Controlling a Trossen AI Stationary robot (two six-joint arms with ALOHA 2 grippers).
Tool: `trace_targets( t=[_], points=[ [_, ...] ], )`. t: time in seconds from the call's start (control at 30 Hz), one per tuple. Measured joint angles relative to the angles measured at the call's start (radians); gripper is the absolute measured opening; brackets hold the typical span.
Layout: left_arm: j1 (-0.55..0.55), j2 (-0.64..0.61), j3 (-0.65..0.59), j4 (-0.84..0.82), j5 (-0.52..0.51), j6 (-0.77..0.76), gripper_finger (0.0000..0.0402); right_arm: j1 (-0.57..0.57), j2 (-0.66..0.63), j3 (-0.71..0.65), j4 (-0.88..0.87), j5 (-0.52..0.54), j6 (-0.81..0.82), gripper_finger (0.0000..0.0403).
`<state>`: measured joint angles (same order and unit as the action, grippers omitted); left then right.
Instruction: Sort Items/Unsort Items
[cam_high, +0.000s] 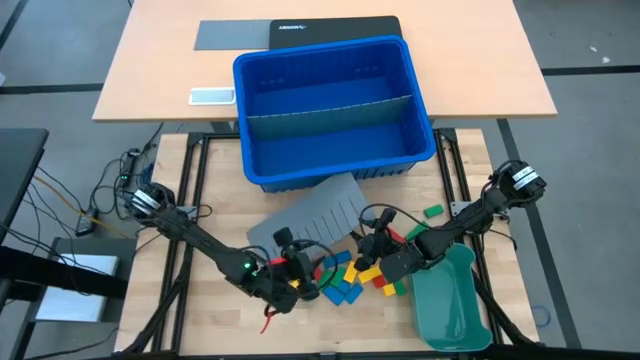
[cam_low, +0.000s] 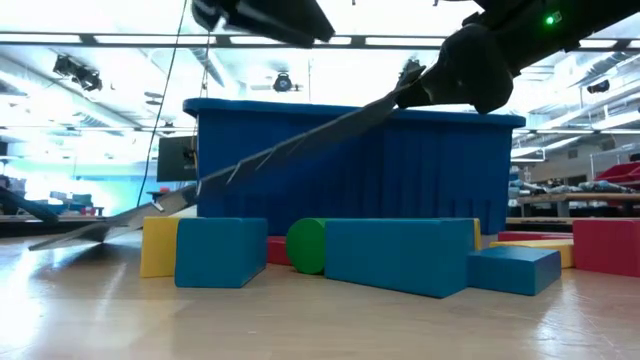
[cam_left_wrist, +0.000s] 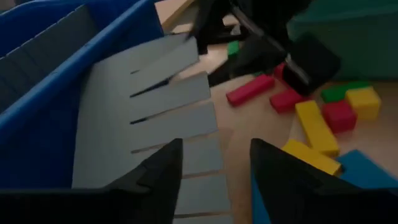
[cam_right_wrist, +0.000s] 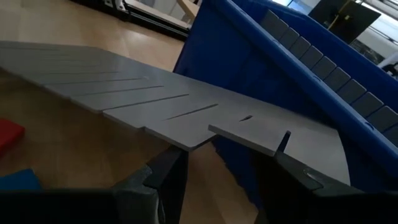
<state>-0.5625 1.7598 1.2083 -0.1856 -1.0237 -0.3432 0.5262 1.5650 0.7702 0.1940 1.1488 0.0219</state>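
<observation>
A: Blocks (cam_low: 400, 255), nearest, centre-low on desk (cam_high: 200, 300). Blue bin (cam_high: 330, 105), upper centre; grey divider (cam_high: 310, 212) leaning against it.

B: Left pincer spread, empty; right pincer gripping divider's end. Risk: divider slides, scattering blocks.

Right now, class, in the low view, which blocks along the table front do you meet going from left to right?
Yellow block → blue block → green round block → long blue block → small blue block → red block.
</observation>
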Motion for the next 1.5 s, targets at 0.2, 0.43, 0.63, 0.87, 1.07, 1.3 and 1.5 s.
trace_targets(
  t=[0.2, 0.43, 0.63, 0.87, 1.07, 1.3, 1.5],
  points=[
    [0.02, 0.062, 0.0, 0.011, 0.007, 0.013, 0.0238, 0.0, 0.0, 0.0, 0.0, 0.002, 0.0, 0.0174],
    [0.026, 0.085, 0.0, 0.025, 0.0, 0.026, 0.026, 0.0, 0.0, 0.0, 0.001, 0.003, 0.0, 0.0172],
    [0.031, 0.087, 0.0, 0.007, -0.01, 0.022, 0.0265, -0.001, 0.0, 0.0, 0.002, 0.003, 0.0, 0.017],
    [0.053, 0.098, 0.0, -0.038, 0.017, -0.027, 0.0265, -0.001, 0.0, 0.0, 0.008, 0.003, 0.0, 0.017],
    [0.062, 0.135, 0.024, -0.058, 0.03, -0.031, 0.0265, -0.003, 0.0, 0.0, 0.013, 0.001, -0.001, 0.0168],
    [0.085, 0.202, 0.103, -0.194, 0.013, -0.031, 0.0265, -0.003, 0.0, 0.0, 0.016, -0.002, -0.005, 0.0167],
    [0.094, 0.235, 0.187, -0.338, -0.01, -0.116, 0.0244, -0.003, 0.0, 0.0, 0.018, -0.002, -0.007, 0.0167]
  ],
)
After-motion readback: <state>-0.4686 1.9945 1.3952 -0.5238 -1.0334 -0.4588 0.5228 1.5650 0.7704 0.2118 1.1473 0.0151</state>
